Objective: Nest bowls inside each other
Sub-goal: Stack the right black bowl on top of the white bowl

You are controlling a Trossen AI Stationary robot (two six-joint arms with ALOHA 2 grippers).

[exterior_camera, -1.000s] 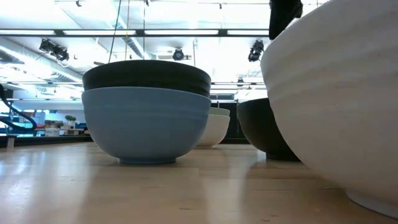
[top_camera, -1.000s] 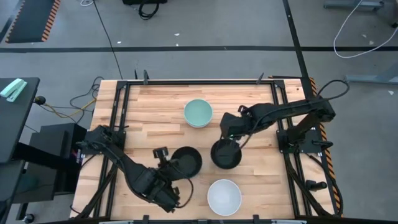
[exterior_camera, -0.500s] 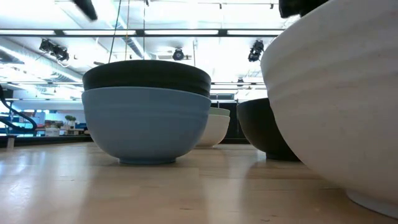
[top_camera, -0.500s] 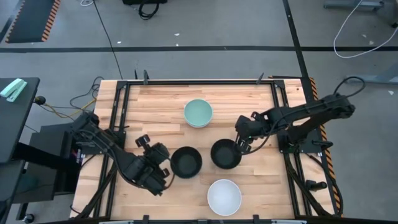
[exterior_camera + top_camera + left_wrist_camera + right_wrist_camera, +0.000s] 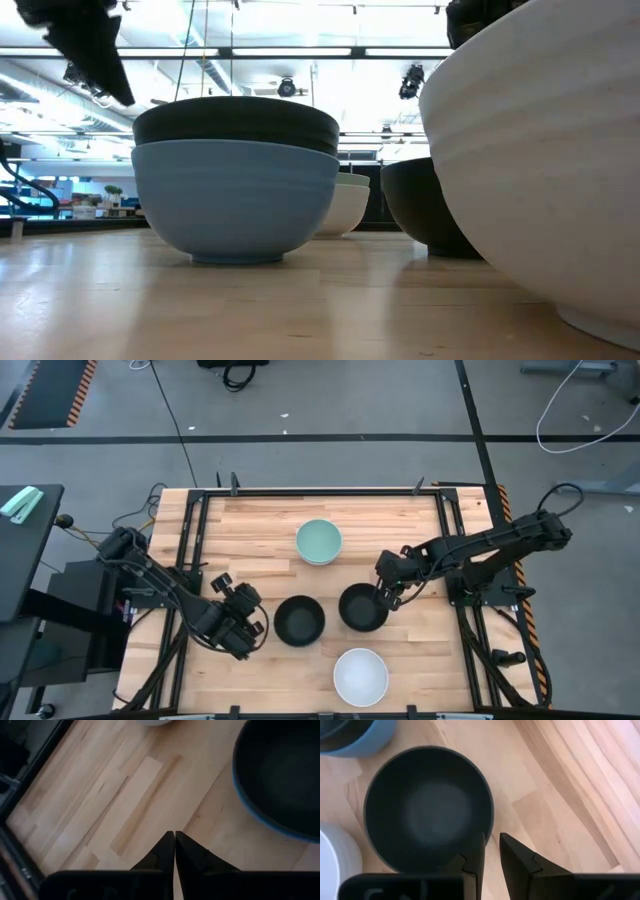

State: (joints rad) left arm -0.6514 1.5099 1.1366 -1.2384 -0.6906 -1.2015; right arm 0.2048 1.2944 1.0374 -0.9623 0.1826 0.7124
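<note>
I'm finding no writing to read anywhere: no words, labels, brands or numbers are showing on the bowls or the table, the raised lettering on the right gripper is too cut off to read, and whatever may be standing on the far shelves in the room is too small to make out.

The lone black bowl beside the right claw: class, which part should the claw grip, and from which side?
Grip the rim of the lone black bowl on its side nearest the right claw, coming from above: it stands upright and open, its thin wall fitting one finger inside, one outside.
</note>
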